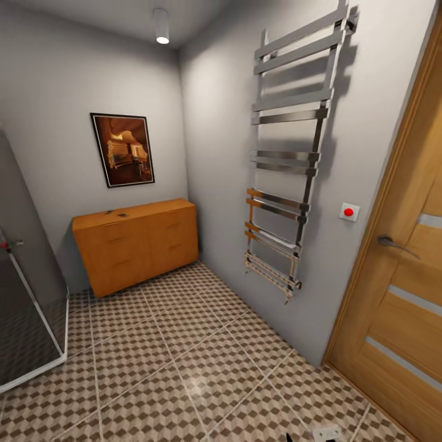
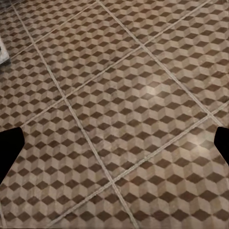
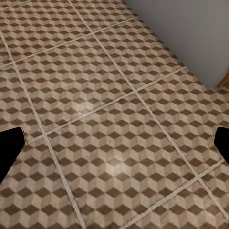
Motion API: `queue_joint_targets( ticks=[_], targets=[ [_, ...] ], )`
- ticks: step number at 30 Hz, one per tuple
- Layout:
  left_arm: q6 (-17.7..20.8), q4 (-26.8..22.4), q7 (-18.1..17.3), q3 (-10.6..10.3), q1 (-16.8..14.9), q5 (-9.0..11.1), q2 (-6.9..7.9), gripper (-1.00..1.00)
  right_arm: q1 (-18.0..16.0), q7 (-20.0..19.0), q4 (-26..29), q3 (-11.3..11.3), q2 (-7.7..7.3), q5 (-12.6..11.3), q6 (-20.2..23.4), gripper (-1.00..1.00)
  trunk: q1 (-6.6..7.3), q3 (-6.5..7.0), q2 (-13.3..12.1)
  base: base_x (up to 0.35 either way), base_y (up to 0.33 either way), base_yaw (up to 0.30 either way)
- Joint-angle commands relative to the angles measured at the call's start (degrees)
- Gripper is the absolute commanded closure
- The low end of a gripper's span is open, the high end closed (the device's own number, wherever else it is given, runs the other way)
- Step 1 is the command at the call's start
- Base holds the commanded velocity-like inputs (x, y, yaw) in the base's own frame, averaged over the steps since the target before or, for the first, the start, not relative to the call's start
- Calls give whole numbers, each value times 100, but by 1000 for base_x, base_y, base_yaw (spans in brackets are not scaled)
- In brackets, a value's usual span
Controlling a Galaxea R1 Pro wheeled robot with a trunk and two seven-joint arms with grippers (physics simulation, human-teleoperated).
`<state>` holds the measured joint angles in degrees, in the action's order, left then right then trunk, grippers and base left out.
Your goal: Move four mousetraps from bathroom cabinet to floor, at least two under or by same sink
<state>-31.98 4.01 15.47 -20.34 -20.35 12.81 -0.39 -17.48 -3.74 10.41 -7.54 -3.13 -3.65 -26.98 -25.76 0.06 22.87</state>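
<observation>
A home bathroom: cube-patterned tiled floor [image 1: 184,368], chrome towel rail [image 1: 288,166] on the wall, glass shower enclosure [image 1: 24,294].

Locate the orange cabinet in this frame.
In the head view, the orange cabinet stands against the far wall at left of centre, under the framed picture, on the patterned floor.

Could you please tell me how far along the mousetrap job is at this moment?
Nothing looks done: no mousetraps lie on the visible cube-patterned tiled floor. Both end effectors, left and right, hang open and empty above it. The orange wooden cabinet stands ahead, closed. Fetching and placing all four remains.
</observation>
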Motion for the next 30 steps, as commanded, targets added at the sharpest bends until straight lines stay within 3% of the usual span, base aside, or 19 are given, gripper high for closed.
queue_joint_targets(
  ticks=[1, 30],
  targets=[
    [-27, 21, 9, -49, -6, 37, -4, -100, -1, -21, -4, -24, -4, -39, -18, -100, -2, -2, 4, 0, 0, 285],
    [-27, 21, 10, -49, -7, 37, -4, -100, -1, -21, -4, -28, 13, -39, -18, -100, -2, -2, 4, 0, 0, 285]
  ],
)
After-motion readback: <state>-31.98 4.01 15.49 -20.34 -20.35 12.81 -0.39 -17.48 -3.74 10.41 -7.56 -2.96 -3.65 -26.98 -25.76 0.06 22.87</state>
